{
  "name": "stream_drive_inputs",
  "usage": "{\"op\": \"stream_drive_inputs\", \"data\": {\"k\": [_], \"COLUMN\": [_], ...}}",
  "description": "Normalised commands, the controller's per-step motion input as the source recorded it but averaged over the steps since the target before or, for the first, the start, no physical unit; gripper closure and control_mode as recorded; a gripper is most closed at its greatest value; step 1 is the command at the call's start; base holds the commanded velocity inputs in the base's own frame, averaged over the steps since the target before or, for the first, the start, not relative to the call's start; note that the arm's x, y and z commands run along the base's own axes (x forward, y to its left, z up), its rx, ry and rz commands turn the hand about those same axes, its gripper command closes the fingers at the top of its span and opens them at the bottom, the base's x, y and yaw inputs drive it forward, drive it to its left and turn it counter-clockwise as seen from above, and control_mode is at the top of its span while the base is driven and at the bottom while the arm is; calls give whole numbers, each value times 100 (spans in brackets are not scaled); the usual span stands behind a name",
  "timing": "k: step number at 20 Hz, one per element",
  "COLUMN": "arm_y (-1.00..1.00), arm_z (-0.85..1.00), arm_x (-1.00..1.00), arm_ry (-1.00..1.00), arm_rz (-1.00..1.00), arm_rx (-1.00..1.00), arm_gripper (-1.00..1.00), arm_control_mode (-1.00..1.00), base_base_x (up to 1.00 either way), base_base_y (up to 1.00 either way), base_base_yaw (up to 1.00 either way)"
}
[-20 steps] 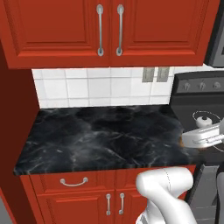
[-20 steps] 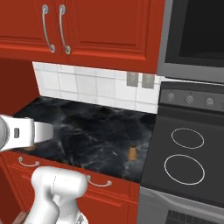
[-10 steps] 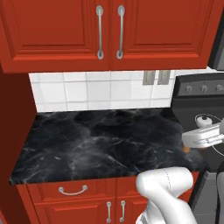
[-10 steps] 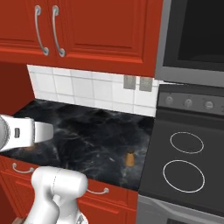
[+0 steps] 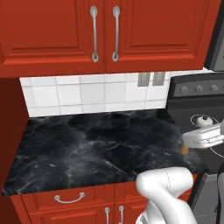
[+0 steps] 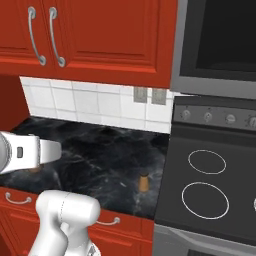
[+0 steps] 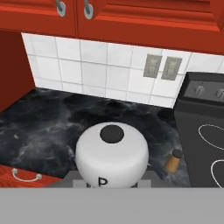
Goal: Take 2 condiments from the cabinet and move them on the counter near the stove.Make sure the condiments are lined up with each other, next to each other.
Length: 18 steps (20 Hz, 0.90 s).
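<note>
In the hand view a white round-topped condiment shaker (image 7: pixel 111 151) with a black dot and a letter P sits right at my gripper, which is shut on it. It hides the fingertips. A small brown condiment (image 6: pixel 144 182) with a dark cap stands upright on the black counter (image 6: pixel 95 155) close to the stove (image 6: pixel 210 185), and appears as the brown condiment (image 7: pixel 173 161) to the right of the held shaker. My white arm (image 5: pixel 205 135) crosses in front of that brown condiment (image 5: pixel 184 150). Both cabinet (image 5: pixel 105 30) doors are closed.
A grey microwave (image 6: pixel 215 40) hangs above the stove. Two wall outlets (image 5: pixel 151 78) sit on the white tiled backsplash. A red side panel (image 5: pixel 8 122) bounds the counter on the left. Red drawers (image 5: pixel 70 199) with short handles lie below the counter's front edge.
The whole picture has shifted, so the base has driven closer to the counter. The arm keeps its pose and the gripper stays shut on the shaker. The brown condiment has not moved on the counter.
</note>
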Motion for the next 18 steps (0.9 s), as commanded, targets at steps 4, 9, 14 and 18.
{"op": "stream_drive_inputs", "data": {"k": [4, 9, 14, 18], "arm_y": [0, 0, 0, 0], "arm_z": [0, 0, 0, 0], "arm_x": [0, 0, 0, 0], "arm_ry": [0, 0, 0, 0], "arm_rz": [0, 0, 0, 0], "arm_rx": [0, 0, 0, 0], "arm_gripper": [100, 100, 100, 100], "arm_control_mode": [100, 100, 100, 100], "base_base_x": [34, 48, 17, 0], "base_base_y": [34, 35, 6, 0], "base_base_yaw": [-21, -11, 0, 0]}}
